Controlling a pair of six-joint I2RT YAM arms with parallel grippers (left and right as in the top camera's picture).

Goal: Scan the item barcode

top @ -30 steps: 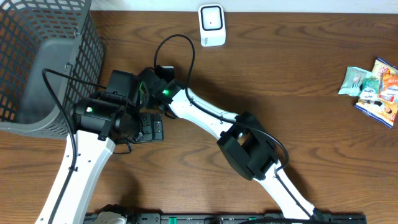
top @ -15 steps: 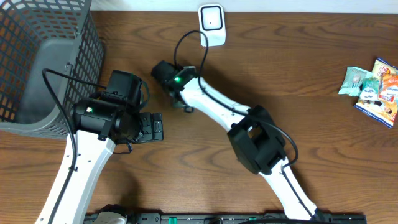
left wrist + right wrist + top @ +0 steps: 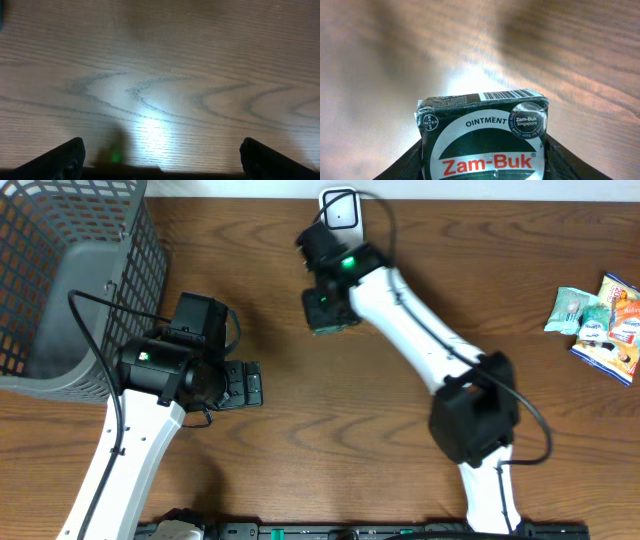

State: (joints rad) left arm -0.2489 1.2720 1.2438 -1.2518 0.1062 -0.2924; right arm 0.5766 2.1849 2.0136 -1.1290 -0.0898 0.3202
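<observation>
Near the table's far edge, your right gripper (image 3: 328, 312) pinches the dark green Zam-Buk ointment box (image 3: 482, 140) just beside the white scanner (image 3: 341, 220); a barcode strip shows along the box's top edge. Your left gripper (image 3: 245, 383) hangs spread wide over bare wood, near the grey basket (image 3: 60, 290).

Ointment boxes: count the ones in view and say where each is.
1. The box is held in the right hand, near the scanner. Others may be hidden from view.
</observation>
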